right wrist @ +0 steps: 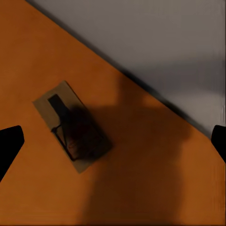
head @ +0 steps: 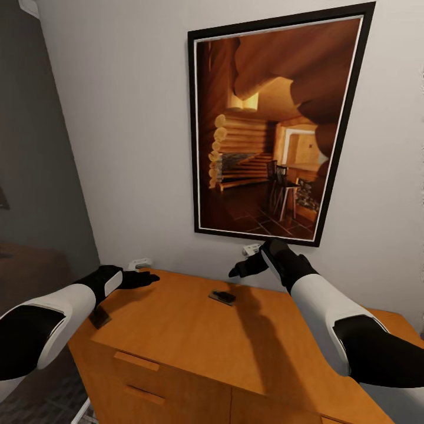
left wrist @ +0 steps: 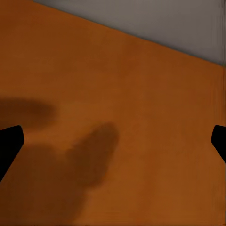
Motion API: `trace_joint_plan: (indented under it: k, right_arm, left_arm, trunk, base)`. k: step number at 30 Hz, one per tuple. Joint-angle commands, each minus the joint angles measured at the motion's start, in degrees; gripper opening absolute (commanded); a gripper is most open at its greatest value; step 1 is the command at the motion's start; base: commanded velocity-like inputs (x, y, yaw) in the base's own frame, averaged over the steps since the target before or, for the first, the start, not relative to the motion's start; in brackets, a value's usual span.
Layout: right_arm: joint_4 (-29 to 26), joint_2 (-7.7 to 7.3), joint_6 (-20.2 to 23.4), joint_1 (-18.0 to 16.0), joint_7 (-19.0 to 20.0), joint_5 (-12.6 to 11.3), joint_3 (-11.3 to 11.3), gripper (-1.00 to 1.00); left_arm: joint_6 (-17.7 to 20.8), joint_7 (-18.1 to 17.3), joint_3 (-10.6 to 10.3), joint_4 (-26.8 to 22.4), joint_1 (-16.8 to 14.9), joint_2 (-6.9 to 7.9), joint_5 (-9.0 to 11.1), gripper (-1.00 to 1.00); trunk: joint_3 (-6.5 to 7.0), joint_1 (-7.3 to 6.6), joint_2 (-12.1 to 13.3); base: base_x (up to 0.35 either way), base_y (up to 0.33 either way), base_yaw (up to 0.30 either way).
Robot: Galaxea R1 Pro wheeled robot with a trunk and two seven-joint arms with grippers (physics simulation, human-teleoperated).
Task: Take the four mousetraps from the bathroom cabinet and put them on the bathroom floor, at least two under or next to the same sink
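Right wrist view looks down between the right hand's two dark fingertips, which sit at opposite edges of the picture, spread wide with nothing held between them. Below that hand, a little off from the midline between the fingers, one mousetrap lies flat on the orange-brown top of the cabinet; the hand's own shadow covers its near half, so the wire parts there are hard to make out. Beyond the trap runs the cabinet's back edge, then the pale wall.

From the head, the right hand hovers above the cabinet top, and the same mousetrap rests just below and slightly toward the robot's left of it, apart from the fingers. The hand is too dark here to read its fingers one by one.

The left hand is low over the back left corner of the cabinet; its wrist view shows its fingertips equally far apart over bare wood, holding nothing. Beside the left forearm, at the cabinet's left edge, a small dark flat thing sticks out, partly hidden by the arm; I cannot tell whether it is another trap.

Further out, two drawer fronts with handles show below, cut off by the frame, and a black-framed picture of a log interior hangs on the wall above the right hand.
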Motion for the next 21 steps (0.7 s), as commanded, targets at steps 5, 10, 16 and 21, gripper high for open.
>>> trace_joint_plan:
  k: [5,10,16,21]
  right_arm:
    - [-0.1,-0.01,0.1,0.0,0.4,0.6,0.1,1.00]
    - [0.0,-0.01,0.2,0.0,0.3,0.6,0.1,1.00]
    - [0.2,-0.01,0.2,0.0,0.3,0.6,0.1,1.00]
    - [1.0,-0.01,0.1,0.0,0.3,0.6,0.1,1.00]
  left_arm:
    - [0.3,-0.1,-0.5,-0.1,0.0,0.02,0.6,1.00]
    - [0.3,-0.1,-0.5,-0.1,-0.1,-0.02,0.6,1.00]
    - [0.3,-0.1,-0.5,-0.1,-0.1,-0.04,0.6,1.00]
    - [0.3,-0.1,-0.5,-0.1,-0.1,-0.05,0.6,1.00]
  trunk:
    - [-0.08,0.01,-0.1]
    - [-0.08,0.01,-0.1]
    - [-0.08,0.01,-0.1]
    - [-0.08,0.01,-0.1]
  base:
    - [0.000,-0.053,0.000]
    - [0.000,-0.021,0.000]
    - [0.000,-0.006,0.038]
    - [0.000,-0.002,0.173]
